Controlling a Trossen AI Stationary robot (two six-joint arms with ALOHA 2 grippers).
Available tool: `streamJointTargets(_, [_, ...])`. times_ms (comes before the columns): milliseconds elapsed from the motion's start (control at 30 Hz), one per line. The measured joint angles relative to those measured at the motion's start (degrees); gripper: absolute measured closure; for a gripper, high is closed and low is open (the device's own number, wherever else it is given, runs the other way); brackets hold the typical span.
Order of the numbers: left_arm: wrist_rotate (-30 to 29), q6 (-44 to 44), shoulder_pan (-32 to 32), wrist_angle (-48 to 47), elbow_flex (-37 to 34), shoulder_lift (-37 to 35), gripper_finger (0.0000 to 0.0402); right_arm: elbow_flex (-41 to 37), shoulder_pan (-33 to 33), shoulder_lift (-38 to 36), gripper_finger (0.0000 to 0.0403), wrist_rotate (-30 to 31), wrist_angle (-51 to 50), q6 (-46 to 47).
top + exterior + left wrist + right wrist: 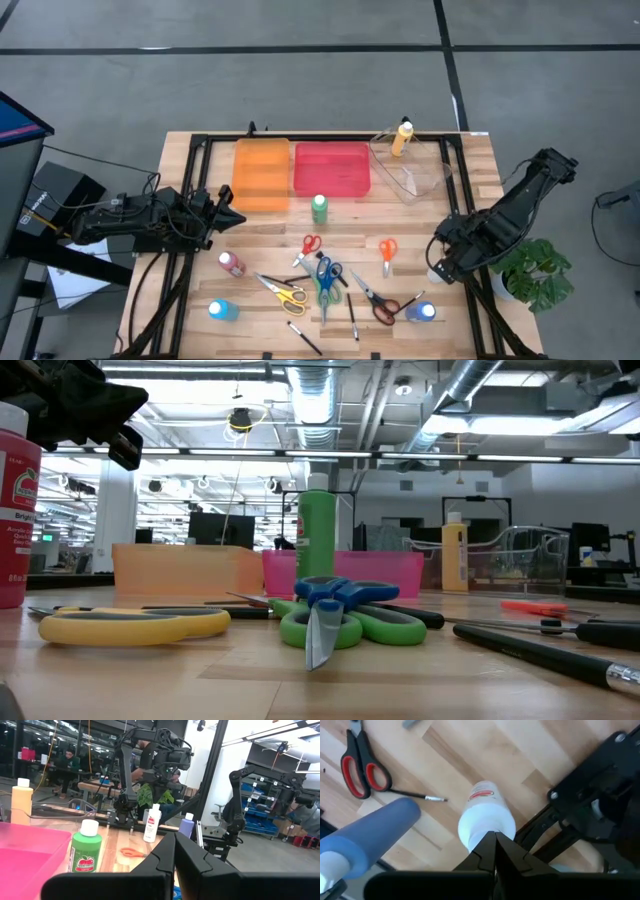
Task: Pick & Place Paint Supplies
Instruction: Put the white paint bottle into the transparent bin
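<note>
The white bottle (486,817) stands directly under the right claw (495,840), whose fingers are pressed together and hold nothing, near the counter's (470,200) right edge beside the blue bottle (370,832). Coming down closed could tip the white bottle against its neighbour. The left claw (174,851), also closed and empty, waits at the left, near the green bottle (85,851).

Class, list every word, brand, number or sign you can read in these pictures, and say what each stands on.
Pink paint bottle: white label text, cropped and blurred; partly readable: "Bright", "Acrylic", "8 fl oz".
Green paint bottle: apple logo, words too small.
White paint bottle: red oval label, unreadable.
Nothing else legible.
</note>
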Motion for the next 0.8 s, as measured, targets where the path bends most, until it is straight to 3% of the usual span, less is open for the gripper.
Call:
streamJointTargets(433, [0.00, 0.07, -0.02, 0.18, 0.00, 0.02, 0.0401, 7.30, 0.04, -1.19, 0.0386, 6.43, -3.66, -3.74])
streamJointTargets(600, [0.00, 0.11, 0.00, 0.33, 0.02, 0.02, 0.0401, 7.39, -0.02, -1.18, 0.0317, 2.69, -3.25, -5.40])
streamJointTargets(800, [0.00, 0.13, -0.01, 0.32, 0.01, 0.02, 0.0401, 7.13, -0.02, -1.21, 0.0189, 1.69, -2.50, -5.08])
